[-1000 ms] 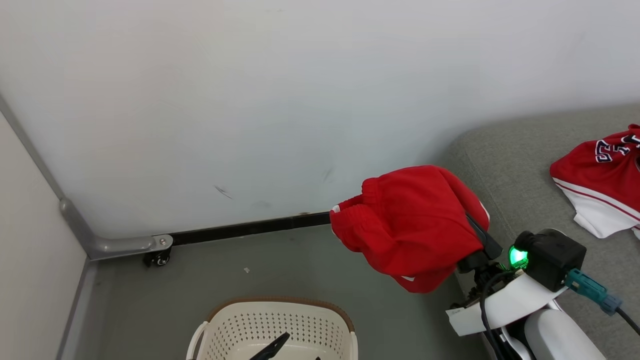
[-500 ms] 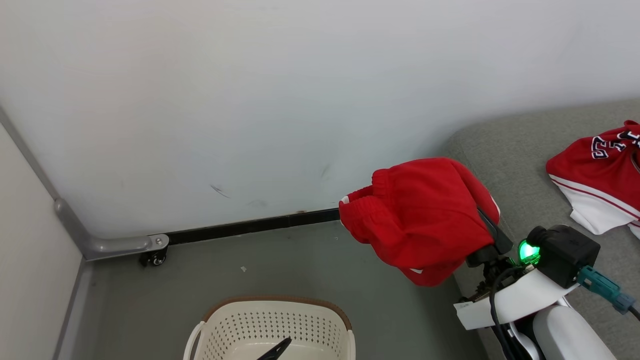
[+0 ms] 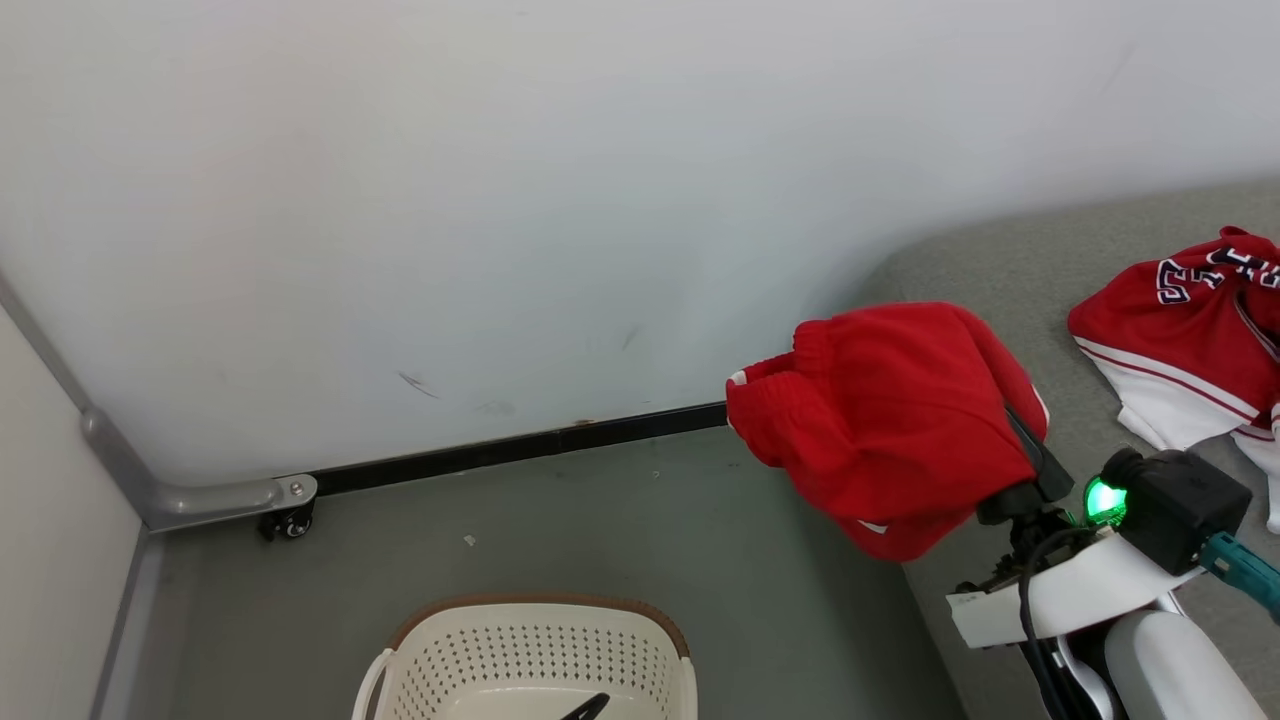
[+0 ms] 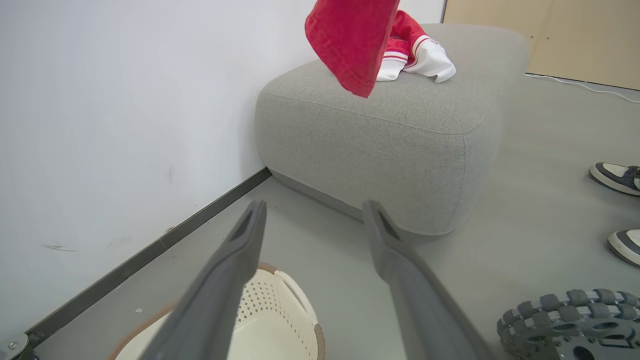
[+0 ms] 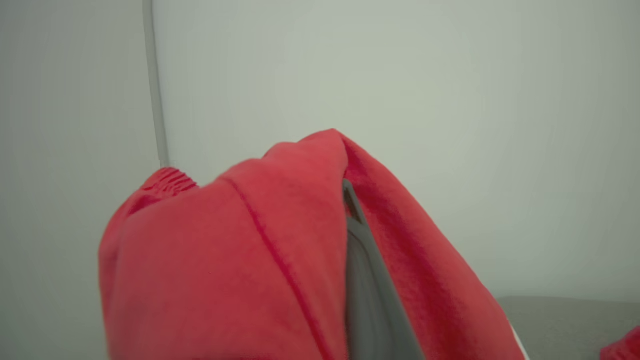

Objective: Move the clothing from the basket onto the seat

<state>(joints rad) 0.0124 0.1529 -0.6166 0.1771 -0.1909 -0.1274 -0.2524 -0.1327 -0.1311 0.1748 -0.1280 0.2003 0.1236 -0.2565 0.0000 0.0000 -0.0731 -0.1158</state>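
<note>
Red shorts (image 3: pixel 890 430) hang draped over my right gripper (image 5: pixel 347 195), which is shut on them; one dark finger (image 5: pixel 367 280) shows under the cloth. The shorts are in the air over the left corner of the grey seat (image 3: pixel 1000 260). A red and white jersey (image 3: pixel 1170 340) with dark lettering lies on the seat further right. The cream basket (image 3: pixel 530 660) stands on the floor at the bottom. My left gripper (image 4: pixel 315 210) is open above it, holding nothing. From the left wrist view, the shorts (image 4: pixel 350 40) dangle in front of the jersey (image 4: pixel 415 50) above the seat (image 4: pixel 380 130).
A white wall with a black baseboard (image 3: pixel 520 450) runs behind the basket and the seat. A grey metal frame with a caster (image 3: pixel 285 522) sits at the left corner. Two shoes (image 4: pixel 617 177) stand on the floor right of the seat, near my own wheel (image 4: pixel 565 320).
The head camera has shifted. My right gripper has carried the shorts to the right, closer to the seat and the jersey. The left gripper stays open over the basket.
</note>
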